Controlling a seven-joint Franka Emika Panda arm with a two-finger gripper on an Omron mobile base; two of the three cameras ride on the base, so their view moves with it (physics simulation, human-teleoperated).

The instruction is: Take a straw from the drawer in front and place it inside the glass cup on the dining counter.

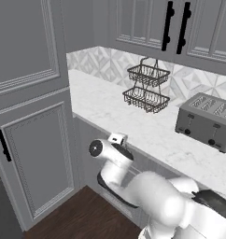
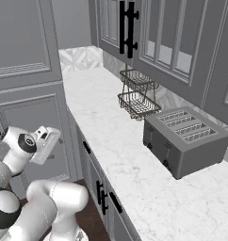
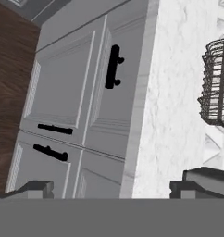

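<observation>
1. Zero progress, I'd say: the drawer point(image 3: 104, 69), upper middle of the hand view, sits shut under the worktop point(image 3: 171, 92) edge.
2. Pincer point(image 3: 109, 187) spread wide, holding nothing.
3. Straw presumably inside, hidden; the toaster point(image 3: 208, 180) is cut off lower right.

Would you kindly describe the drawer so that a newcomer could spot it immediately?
Start at the marble worktop that carries the wire basket. Just under its edge sits the drawer, shut. Its short black bar handle runs along the edge, while the cabinet doors below have handles running across it.
</observation>
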